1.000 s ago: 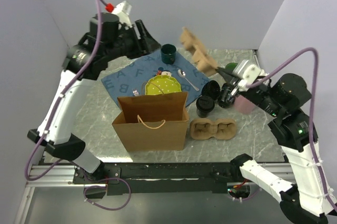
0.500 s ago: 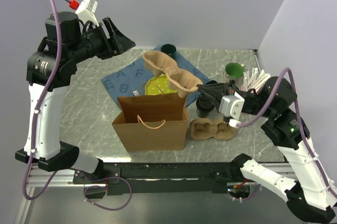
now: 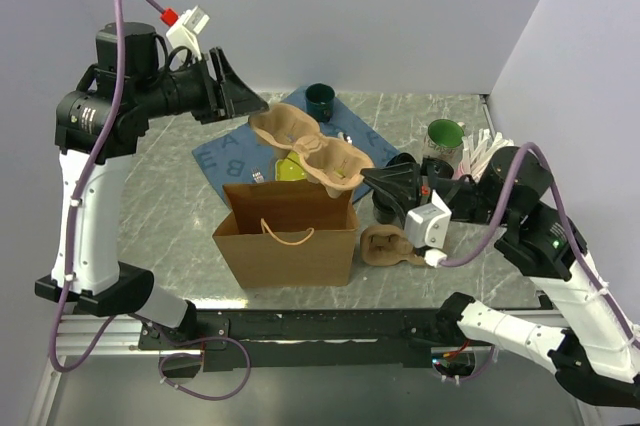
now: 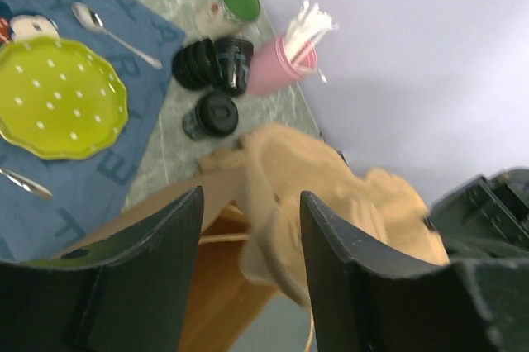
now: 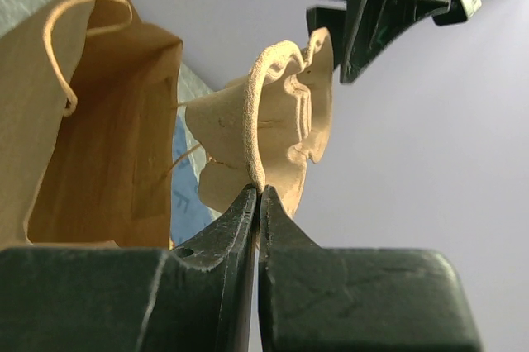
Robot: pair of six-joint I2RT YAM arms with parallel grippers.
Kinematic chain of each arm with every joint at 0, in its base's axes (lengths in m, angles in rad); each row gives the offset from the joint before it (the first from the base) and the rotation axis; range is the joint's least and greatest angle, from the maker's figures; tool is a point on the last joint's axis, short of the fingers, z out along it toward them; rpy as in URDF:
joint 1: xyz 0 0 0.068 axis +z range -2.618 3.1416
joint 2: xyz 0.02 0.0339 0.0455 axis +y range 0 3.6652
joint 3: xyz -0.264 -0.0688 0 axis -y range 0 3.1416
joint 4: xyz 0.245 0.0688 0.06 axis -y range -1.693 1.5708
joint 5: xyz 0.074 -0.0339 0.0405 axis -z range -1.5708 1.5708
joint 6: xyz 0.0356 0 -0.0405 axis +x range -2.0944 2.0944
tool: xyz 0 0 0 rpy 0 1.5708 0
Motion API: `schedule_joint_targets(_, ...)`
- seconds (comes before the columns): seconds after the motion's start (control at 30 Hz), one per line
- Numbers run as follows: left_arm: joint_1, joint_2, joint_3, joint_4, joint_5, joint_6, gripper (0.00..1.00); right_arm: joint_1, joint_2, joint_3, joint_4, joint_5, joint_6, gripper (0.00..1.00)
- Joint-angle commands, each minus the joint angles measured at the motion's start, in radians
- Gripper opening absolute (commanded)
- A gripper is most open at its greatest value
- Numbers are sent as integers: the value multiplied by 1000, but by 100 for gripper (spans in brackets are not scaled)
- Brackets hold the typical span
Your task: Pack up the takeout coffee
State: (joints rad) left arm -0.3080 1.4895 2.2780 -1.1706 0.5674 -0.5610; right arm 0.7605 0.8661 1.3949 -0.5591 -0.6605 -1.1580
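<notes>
- The right end effector (image 5: 258,193) is pinched tight on the thin rim of a brown moulded-pulp cup carrier (image 3: 305,144). It holds the carrier tilted in the air above the open mouth of the brown paper bag with a string handle (image 3: 290,236). This is an edge grip, so the carrier's far end hangs unsupported.
- The left end effector (image 4: 250,202) stands wide, its fingers framing that free end in its own view. Whether it touches the pulp I cannot tell. It is probably there to steady or take the carrier, so that it goes into the bag level.
- The small black disposable cups with round black lids (image 4: 213,114) sit on the grey marbled bench (image 3: 180,206), clustered just beside a pink cup of white sticks (image 4: 281,67), right of the bag — none is in the bag or in a carrier.
- A second pulp carrier (image 3: 385,244) lies on the bench near the bag's right side, partly hidden by the right arm.
- As I judge it, the packing is at an early stage — carrier first, cups after.
</notes>
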Motion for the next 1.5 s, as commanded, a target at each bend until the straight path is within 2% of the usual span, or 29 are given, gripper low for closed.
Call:
schedule_joint_targets(0.0, 4, 2, 11, -84, 83, 45, 54, 14, 4, 24, 1, 44, -57, 0)
schedule_joint_targets(0.27, 4, 28, 6, -138, 74, 104, 49, 22, 22, 27, 14, 29, -63, 0)
schedule_joint_targets(0.37, 4, 29, 8, -118, 51, 101, 42, 23, 34, 39, -11, 25, -72, 0)
schedule_joint_targets(0.43, 4, 25, -3, -101, 42, 92, 31, 23, 33, 33, 2, 21, -52, 0)
schedule_joint_targets(0.53, 6, 14, -18, -60, 23, 70, 18, 25, 25, 10, 68, 33, 49, 16)
schedule_joint_targets(0.57, 6, 6, -18, -51, 17, 64, 13, 25, 24, 6, 85, 38, 142, 27)
schedule_joint_targets(0.6, 6, 3, -21, -28, 8, 53, 9, 23, 25, 10, 85, 26, 176, 32)
schedule_joint_targets(0.73, 15, -41, -51, 49, -34, 20, 6, 23, 1, -38, 114, -24, 320, 39)
schedule_joint_targets(0.83, 27, -87, -104, 142, -76, -22, 5, 25, -42, -100, 213, -30, 489, 40)
schedule_joint_targets(0.9, 32, -116, -164, 199, -102, -56, 5, 23, -61, -119, 283, 1, 692, 37)
schedule_joint_targets(0.93, 32, -142, -182, 251, -121, -66, 5, 25, -64, -126, 344, 84, 869, 33)
schedule_joint_targets(1.0, 35, -164, -222, 293, -150, -94, 6, 25, -41, -102, 369, 233, 1108, 33)
schedule_joint_targets(1.03, 35, -182, -232, 319, -188, -100, 6, 23, -18, -8, 272, 380, 1328, 33)
schedule_joint_targets(1.1, 35, -204, -262, 342, -225, -109, 6, 23, 97, 143, 104, 509, 1504, 29)
schedule_joint_targets(1.13, 35, -227, -274, 351, -262, -109, 6, 23, 147, 309, -6, 553, 1650, 27)
schedule_joint_targets(1.17, 35, -239, -287, 365, -288, -111, 6, 23, 243, 385, -147, 568, 1691, 27)
schedule_joint_targets(1.2, 35, -251, -314, 373, -306, -112, 6, 22, 287, 456, -219, 568, 1733, 27)
schedule_joint_targets(1.23, 35, -276, -328, 382, -317, -114, 7, 23, 327, 572, -276, 573, 1844, 28)
schedule_joint_targets(1.3, 35, -294, -366, 400, -333, -122, 7, 20, 396, 637, -393, 602, 1947, 27)
schedule_joint_targets(1.37, 35, -316, -388, 407, -337, -134, 7, 22, 401, 647, -416, 631, 2084, 27)
schedule_joint_targets(1.47, 35, -334, -411, 404, -340, -149, 7, 23, 389, 596, -383, 633, 2146, 25)
